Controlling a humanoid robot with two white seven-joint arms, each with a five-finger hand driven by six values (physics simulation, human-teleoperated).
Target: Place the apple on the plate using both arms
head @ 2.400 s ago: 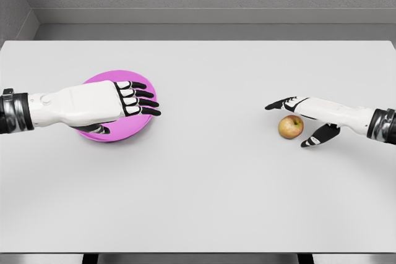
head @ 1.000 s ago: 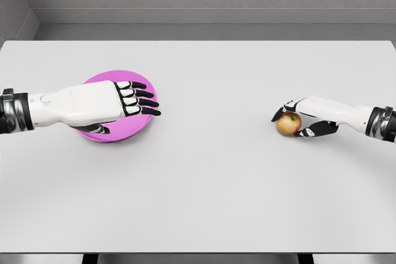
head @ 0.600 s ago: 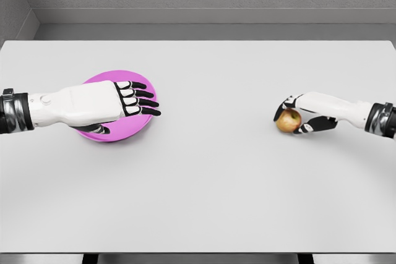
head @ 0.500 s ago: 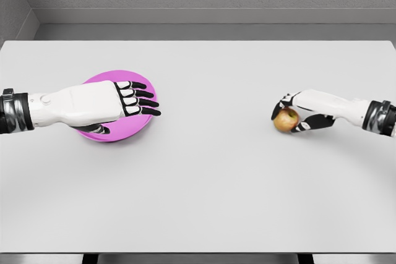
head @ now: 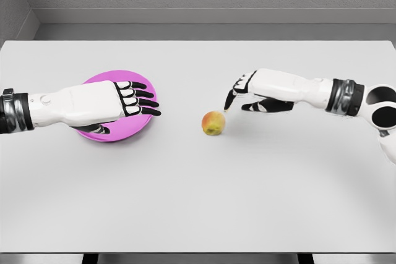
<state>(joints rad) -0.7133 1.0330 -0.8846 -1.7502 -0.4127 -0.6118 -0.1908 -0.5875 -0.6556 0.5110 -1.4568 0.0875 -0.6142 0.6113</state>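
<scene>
The yellow-red apple [head: 213,123] lies on the white table [head: 198,202] near its middle, touched by neither hand. My right hand [head: 237,107] hovers just up and right of it, fingers loosely bent downward and holding nothing; a small gap separates the index tip from the apple. The pink plate [head: 139,127] sits at the left. My left hand [head: 131,115] lies flat over the plate with fingers stretched out, thumb at the near rim, covering most of the plate.
The table's far edge meets a grey wall at the back. The near edge runs along the bottom of the view. Bare tabletop separates the apple from the plate.
The right hand swung left, carrying the apple from the table's right side toward the middle, and the apple now lies free below its fingertips. The left hand and plate stayed put.
</scene>
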